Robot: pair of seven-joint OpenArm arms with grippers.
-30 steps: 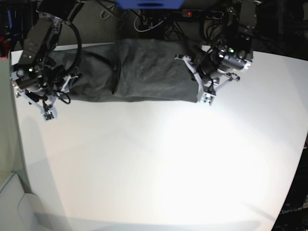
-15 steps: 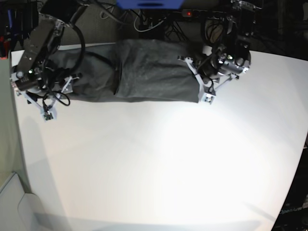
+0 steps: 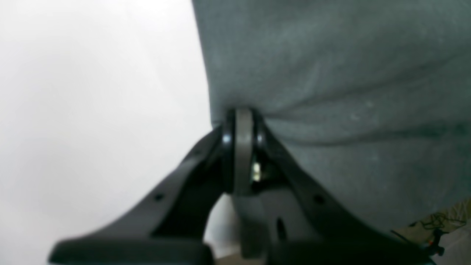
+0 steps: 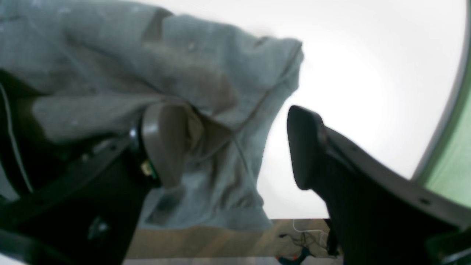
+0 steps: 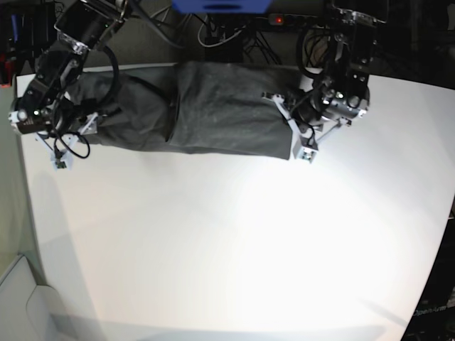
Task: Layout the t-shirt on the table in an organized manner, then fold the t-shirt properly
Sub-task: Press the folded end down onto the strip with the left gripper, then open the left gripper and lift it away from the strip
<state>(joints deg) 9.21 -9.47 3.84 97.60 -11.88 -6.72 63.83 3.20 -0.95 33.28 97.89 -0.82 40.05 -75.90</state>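
— Where's the t-shirt (image 5: 192, 106)?
— Stretched sideways, top of the table (image 5: 234, 241).
— Fingers?
— Left gripper (image 5: 302, 145) pinching shirt's right end. Right gripper (image 5: 60, 153) spread wide, cloth beside one finger.

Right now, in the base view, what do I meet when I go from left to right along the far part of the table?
right gripper → t-shirt → left gripper → bare white table
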